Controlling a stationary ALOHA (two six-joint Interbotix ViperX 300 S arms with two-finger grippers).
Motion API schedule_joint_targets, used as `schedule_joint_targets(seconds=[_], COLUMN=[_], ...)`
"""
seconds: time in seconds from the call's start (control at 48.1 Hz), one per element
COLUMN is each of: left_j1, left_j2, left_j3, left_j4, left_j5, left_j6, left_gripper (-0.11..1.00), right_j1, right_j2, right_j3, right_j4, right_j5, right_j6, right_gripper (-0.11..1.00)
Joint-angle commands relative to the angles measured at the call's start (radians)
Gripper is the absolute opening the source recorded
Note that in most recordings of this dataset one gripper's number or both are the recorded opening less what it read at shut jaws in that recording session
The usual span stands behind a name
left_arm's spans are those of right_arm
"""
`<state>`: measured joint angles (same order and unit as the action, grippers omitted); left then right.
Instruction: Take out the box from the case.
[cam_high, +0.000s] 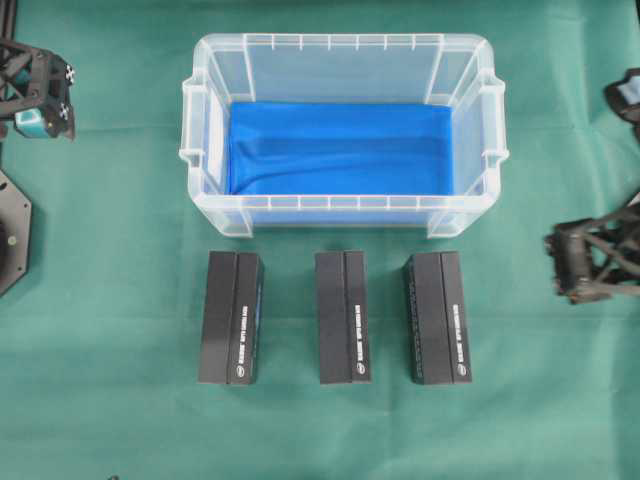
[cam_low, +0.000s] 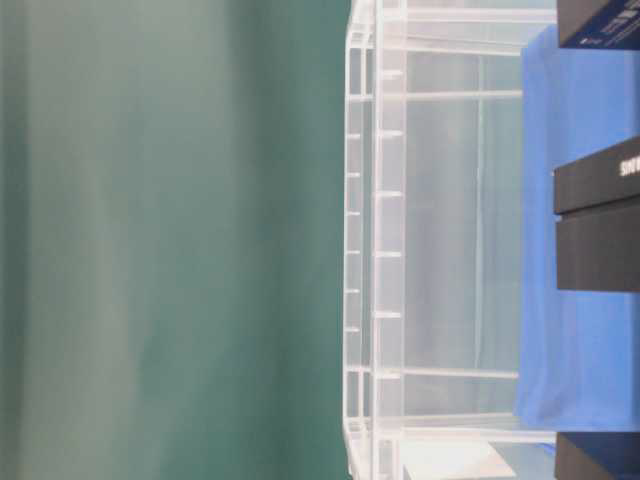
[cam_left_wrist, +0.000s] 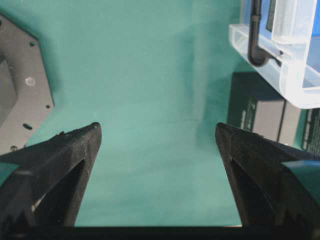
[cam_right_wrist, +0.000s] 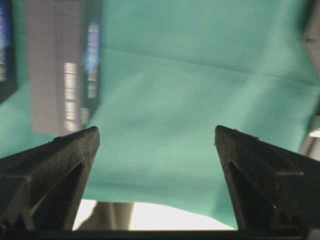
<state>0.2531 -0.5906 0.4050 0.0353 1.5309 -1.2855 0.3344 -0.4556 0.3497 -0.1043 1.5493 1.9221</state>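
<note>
- Both hands are wide open and hold nothing: the left hand (cam_high: 45, 118) hangs over the green surface (cam_high: 110, 300) well to the left of the case (cam_high: 205, 190), and the right hand (cam_high: 565, 262) is off to the case's right, near the edge of the overhead view.
- Inside the case only the blue cloth (cam_high: 340, 148) shows; no box is left in it.
- Three black boxes stand in a row on the surface just in front of the case: the left box (cam_high: 231, 317), the middle box (cam_high: 342, 316) and the right box (cam_high: 437, 317), each apart from the others and from the case wall.
- Judging by this layout, the task looks done.
- Each box looks like stiff, smooth cardboard, probably light and a little slippery; a grip across the two long sides near the middle would suit it best.
</note>
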Motion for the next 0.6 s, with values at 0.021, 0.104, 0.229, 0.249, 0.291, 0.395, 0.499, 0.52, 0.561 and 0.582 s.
schedule_joint_targets(seconds=[0.021,0.104,0.229,0.249,0.291,0.395,0.499,0.52,0.561,0.582], left_j1=[-0.003,-0.003,-0.003,-0.003,-0.003,-0.003,-0.003,-0.003,-0.003,-0.003], left_j2=[-0.005,-0.005,-0.003,-0.005,-0.005,-0.005,-0.005,-0.005,-0.005,-0.005], left_j3=[-0.009,-0.009,-0.009,-0.009,-0.009,-0.009,-0.009,-0.009,-0.009,-0.009], left_j4=[0.0,0.0,0.0,0.0,0.0,0.0,-0.002,0.0,0.0,0.0], left_j5=[-0.002,-0.002,-0.002,-0.002,-0.002,-0.003,-0.003,-0.003,-0.003,-0.003], left_j6=[-0.002,-0.002,-0.002,-0.002,-0.002,-0.002,-0.002,-0.002,-0.002,-0.002], left_gripper=[0.99,0.99,0.99,0.99,0.99,0.99,0.99,0.99,0.99,0.99], right_j1=[0.014,0.015,0.014,0.012,0.008,-0.011,-0.044,-0.052,-0.072,-0.084], right_j2=[-0.038,-0.048,-0.044,-0.043,-0.041,-0.041,-0.044,-0.044,-0.046,-0.046], right_j3=[0.008,0.014,0.012,0.012,0.012,0.014,0.015,0.015,0.017,0.017], right_j4=[0.006,0.006,-0.005,-0.006,-0.014,-0.032,-0.044,-0.048,-0.048,-0.048], right_j5=[0.026,0.028,0.011,0.008,-0.002,-0.009,-0.009,-0.011,-0.011,-0.009], right_j6=[0.005,0.008,-0.002,-0.002,-0.005,-0.012,-0.043,-0.052,-0.075,-0.089], right_gripper=[0.92,0.92,0.92,0.92,0.92,0.92,0.92,0.92,0.91,0.91])
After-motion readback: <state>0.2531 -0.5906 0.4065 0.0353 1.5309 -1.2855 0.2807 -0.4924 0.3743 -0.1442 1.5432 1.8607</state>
